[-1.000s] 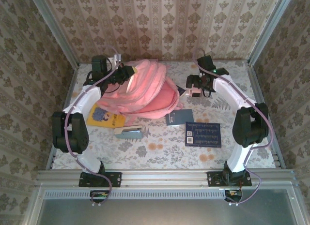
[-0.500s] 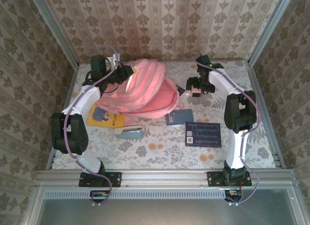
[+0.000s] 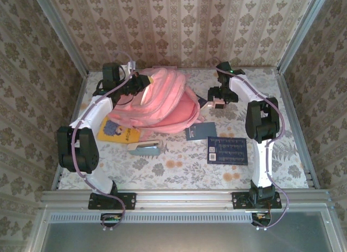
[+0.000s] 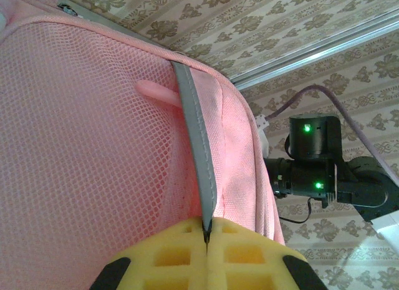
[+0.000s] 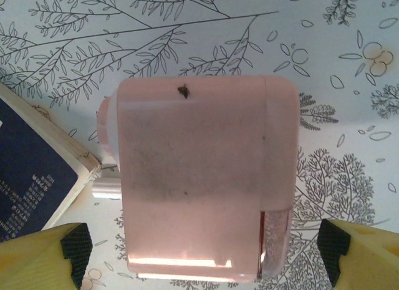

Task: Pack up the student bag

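Observation:
The student bag (image 3: 162, 103), large and pink, lies at the back middle of the table. My left gripper (image 3: 142, 84) is at its upper left edge. In the left wrist view the yellow pads (image 4: 174, 259) are shut on a grey strip (image 4: 196, 146) that runs along the bag's pink mesh (image 4: 81, 146). My right gripper (image 3: 217, 97) hangs just right of the bag, over a small pink box (image 3: 218, 104). In the right wrist view that pink box (image 5: 199, 178) stands on the cloth between the wide-open fingers (image 5: 368, 252), with a gap on each side.
A yellow book (image 3: 116, 131), a pale blue-grey case (image 3: 145, 148), a small blue book (image 3: 199, 131) and a dark blue book (image 3: 227, 150) lie in front of the bag. A dark book's corner (image 5: 31, 171) lies just left of the pink box. Patterned walls enclose the table.
The right arm's elbow has swung left and back toward the table's middle, while its gripper stayed over the pink box. The left arm has not moved.

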Tool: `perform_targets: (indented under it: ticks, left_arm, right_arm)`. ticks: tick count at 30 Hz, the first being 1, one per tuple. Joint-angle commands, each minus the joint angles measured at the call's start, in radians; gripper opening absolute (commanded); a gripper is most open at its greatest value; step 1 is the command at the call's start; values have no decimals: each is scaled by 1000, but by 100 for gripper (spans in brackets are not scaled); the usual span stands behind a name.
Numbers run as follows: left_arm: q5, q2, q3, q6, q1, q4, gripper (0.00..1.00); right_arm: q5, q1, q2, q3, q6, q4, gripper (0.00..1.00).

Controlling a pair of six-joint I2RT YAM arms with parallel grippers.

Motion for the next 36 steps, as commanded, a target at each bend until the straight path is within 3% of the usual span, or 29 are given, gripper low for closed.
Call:
perform_targets:
  ticks: [1, 7, 16, 21, 27, 36]
  left_arm:
    - [15, -49, 17, 16, 4, 26, 0]
    - [18, -45, 14, 8, 6, 37, 0]
    - [27, -36, 8, -11, 14, 57, 0]
    - [31, -35, 10, -11, 17, 58, 0]
    - [41, -37, 19, 6, 17, 53, 0]
    - [66, -38, 48, 47, 14, 22, 0]
  right_arm:
    - [-1, -1, 34, 27, -26, -47, 93]
    - [-15, -9, 50, 19, -25, -41, 84]
    - [-40, -15, 43, -2, -21, -23, 61]
    - [-32, -19, -8, -43, -14, 6, 59]
    - [16, -21, -200, -182, 36, 99, 59]
    - [-66, -15, -598, -556, 218, 296, 59]
